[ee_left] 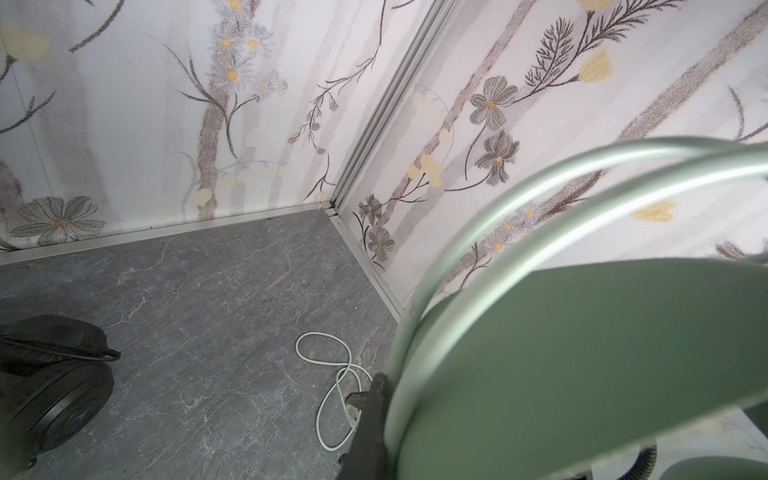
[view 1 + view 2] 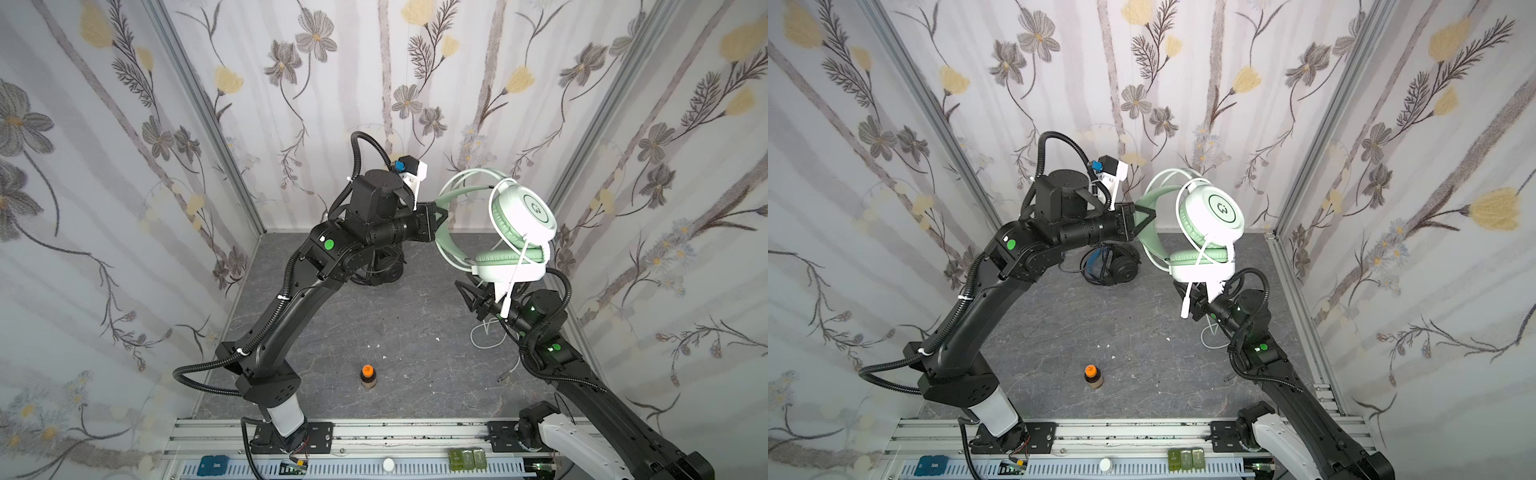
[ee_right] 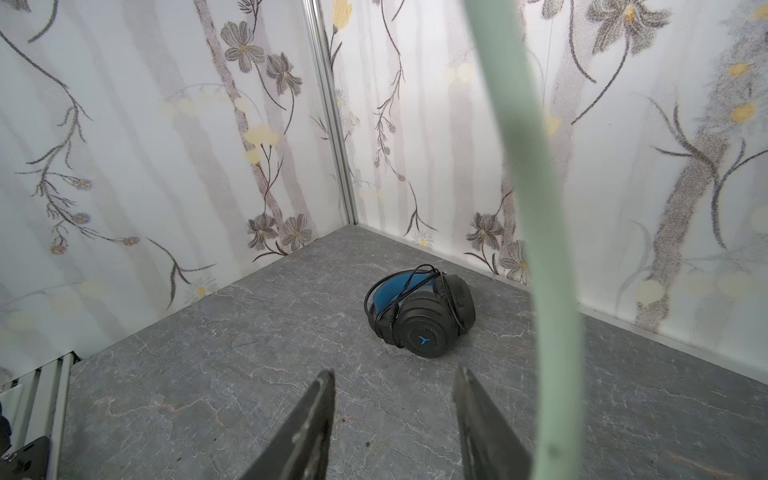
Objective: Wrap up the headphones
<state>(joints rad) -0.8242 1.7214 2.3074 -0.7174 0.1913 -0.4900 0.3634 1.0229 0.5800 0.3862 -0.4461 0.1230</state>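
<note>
The mint green headphones [image 2: 523, 212] [image 2: 1214, 212] hang in the air at the back right. My left gripper [image 2: 442, 216] [image 2: 1148, 216] is shut on their green headband [image 1: 582, 353], with one black finger [image 1: 372, 419] showing beside it. Their white-green cable [image 2: 488, 336] [image 1: 332, 395] trails in loops on the floor. My right gripper [image 2: 467, 291] [image 2: 1196, 295] [image 3: 395, 378] sits just under the lower ear cup, open with nothing between its fingers. A mint strand [image 3: 540, 249] hangs just outside one finger. The black headphones [image 2: 384, 268] [image 2: 1115, 266] [image 1: 54, 399] [image 3: 422, 318] lie at the back, cable wound around them.
A small orange-capped bottle [image 2: 368, 376] [image 2: 1093, 376] stands on the grey floor near the front middle. Floral walls close in the back and both sides. A metal rail [image 2: 374, 432] runs along the front with both arm bases on it.
</note>
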